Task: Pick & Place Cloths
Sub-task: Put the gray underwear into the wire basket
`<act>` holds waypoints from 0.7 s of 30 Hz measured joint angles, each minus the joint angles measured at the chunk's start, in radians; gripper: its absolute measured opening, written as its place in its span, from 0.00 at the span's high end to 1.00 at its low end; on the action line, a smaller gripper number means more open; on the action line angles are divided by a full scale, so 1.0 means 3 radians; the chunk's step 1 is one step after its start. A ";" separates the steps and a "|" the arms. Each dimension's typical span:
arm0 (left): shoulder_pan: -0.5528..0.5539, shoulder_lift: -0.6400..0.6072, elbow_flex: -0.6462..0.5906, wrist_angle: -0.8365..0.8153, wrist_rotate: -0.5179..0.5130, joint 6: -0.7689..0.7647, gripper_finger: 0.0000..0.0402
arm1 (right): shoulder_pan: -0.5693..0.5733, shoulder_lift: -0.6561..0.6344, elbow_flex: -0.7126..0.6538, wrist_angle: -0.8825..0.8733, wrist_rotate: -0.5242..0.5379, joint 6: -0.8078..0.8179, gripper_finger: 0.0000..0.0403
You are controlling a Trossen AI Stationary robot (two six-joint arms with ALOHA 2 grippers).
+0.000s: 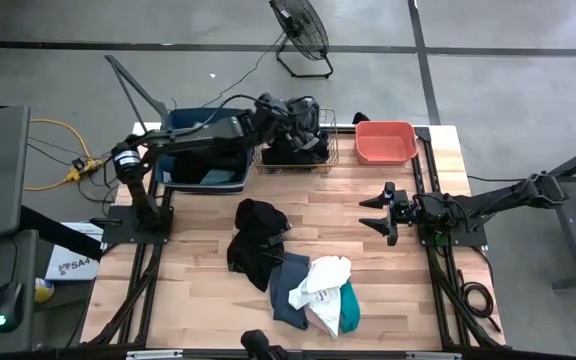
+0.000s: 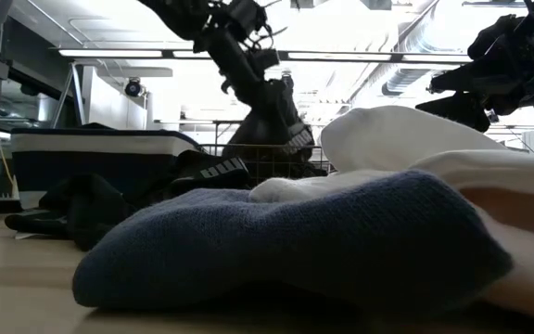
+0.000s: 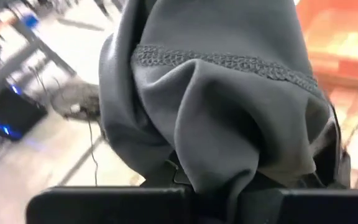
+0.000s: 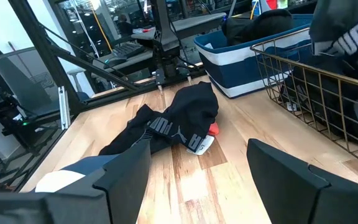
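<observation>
partly done: left gripper, clamped shut on a dark cloth, hangs over the basket; right gripper waits part open, empty. more cloths remain on the table.

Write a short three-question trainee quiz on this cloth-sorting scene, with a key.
1. True or false: the left pincer is shut on a dark cloth over the wire basket.
2. Which tub is coral: A, the one right of the basket, or B, the one left of it?
3. Fill in: the right pincer hangs over the table, open and ____.

Key: 1 true; 2 A; 3 empty.
</observation>
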 joint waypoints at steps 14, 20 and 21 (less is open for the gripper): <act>0.0003 0.0170 0.0003 -0.0765 0.0379 -0.0393 0.97 | 0.0000 0.0000 0.0000 0.0000 0.0000 0.0000 0.35; 0.0035 0.0169 0.0001 -0.0954 0.0528 -0.0738 0.97 | 0.0000 0.0000 0.0000 0.0000 0.0000 0.0000 0.35; 0.0048 0.0170 0.0001 -0.0999 0.0574 -0.0792 0.97 | -0.0001 0.0000 0.0000 0.0000 0.0000 0.0000 0.35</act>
